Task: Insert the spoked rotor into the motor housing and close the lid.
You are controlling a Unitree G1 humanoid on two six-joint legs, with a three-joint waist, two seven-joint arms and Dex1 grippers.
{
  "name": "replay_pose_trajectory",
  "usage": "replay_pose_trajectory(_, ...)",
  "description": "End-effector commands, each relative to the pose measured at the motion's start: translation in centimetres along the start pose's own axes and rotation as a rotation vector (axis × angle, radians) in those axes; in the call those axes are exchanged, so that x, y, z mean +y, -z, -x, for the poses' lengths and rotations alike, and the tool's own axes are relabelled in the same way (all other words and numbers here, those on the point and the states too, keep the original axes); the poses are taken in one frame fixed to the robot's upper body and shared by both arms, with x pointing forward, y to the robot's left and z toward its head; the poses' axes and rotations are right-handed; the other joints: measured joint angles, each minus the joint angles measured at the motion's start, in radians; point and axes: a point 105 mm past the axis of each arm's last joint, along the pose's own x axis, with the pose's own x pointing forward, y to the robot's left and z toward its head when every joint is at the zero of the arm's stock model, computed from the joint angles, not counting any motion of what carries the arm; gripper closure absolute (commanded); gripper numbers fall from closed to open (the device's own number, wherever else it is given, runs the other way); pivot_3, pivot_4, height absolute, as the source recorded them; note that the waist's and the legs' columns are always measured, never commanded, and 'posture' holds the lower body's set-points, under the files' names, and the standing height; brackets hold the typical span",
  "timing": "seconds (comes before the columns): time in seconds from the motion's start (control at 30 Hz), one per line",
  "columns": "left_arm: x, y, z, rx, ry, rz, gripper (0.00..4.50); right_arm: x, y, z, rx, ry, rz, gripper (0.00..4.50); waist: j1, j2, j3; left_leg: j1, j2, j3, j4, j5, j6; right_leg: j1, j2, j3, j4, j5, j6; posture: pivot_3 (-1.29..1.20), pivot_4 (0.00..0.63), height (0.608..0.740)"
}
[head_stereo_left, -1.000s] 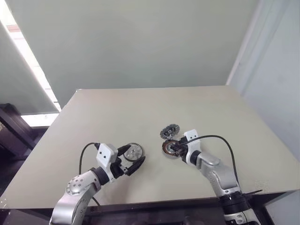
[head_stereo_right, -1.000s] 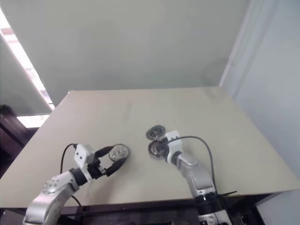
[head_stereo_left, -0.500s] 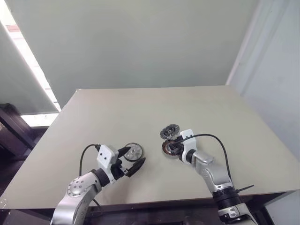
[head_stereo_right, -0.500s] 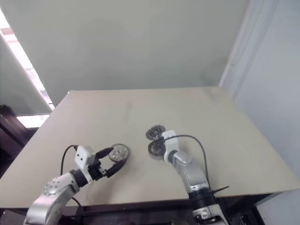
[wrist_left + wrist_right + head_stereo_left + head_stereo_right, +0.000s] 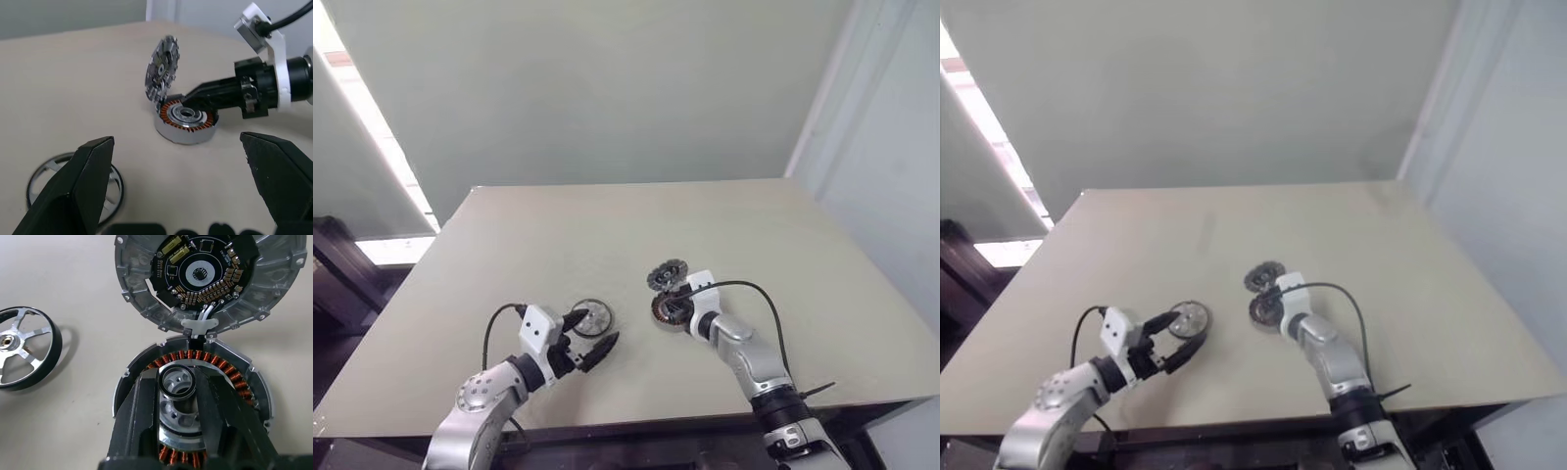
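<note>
While the right claw (image 5: 178, 391) pinches a small black ring over the housing (image 5: 190, 401) centre, presumably seating it, the lid (image 5: 208, 276) stands open behind; the left claw (image 5: 181, 196), spread, waits beside the rotor (image 5: 73, 188), left of housing.

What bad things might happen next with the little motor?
The right end effector holds a small black ring over the motor housing; it might drop crooked. Its fingers could bump the lid standing open. The spoked rotor lies apart by the open left end effector, so it could get nudged away.
</note>
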Motion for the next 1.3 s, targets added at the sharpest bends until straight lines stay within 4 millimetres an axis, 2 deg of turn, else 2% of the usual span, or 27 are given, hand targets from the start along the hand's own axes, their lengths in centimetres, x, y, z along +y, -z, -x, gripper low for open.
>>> replay_pose_trajectory(0.03, -0.4, -0.7, -0.3, -0.021, 0.029, -0.016, 0.00, 0.2, -1.6, -0.3, -0.058, 0.001, 0.027, 3.74, 0.000, 0.000, 0.000, 0.000, 0.000, 0.000, 0.000, 0.000, 0.000, 0.000, 0.000, 0.000, 0.000, 0.000, 0.000, 0.00, 0.000, 0.740)
replay_pose_trajectory(0.6, -0.1, -0.6, -0.3, -0.026, 0.024, -0.022, 0.00, -0.3, -0.7, -0.5, -0.029, 0.022, 0.042, 3.74, 0.000, 0.000, 0.000, 0.000, 0.000, -0.001, 0.000, 0.000, 0.000, 0.000, 0.000, 0.000, 0.000, 0.000, 0.000, 0.00, 0.000, 0.740)
replay_pose_trajectory(1.3, 0.1, -0.7, -0.3, -0.033, 0.018, -0.030, 0.00, -0.3, -0.5, -0.7, -0.027, 0.026, 0.044, 3.74, 0.000, 0.000, 0.000, 0.000, 0.000, -0.001, 0.000, 0.000, 0.000, 0.000, 0.000, 0.000, 0.000, 0.000, 0.000, 0.00, 0.000, 0.740)
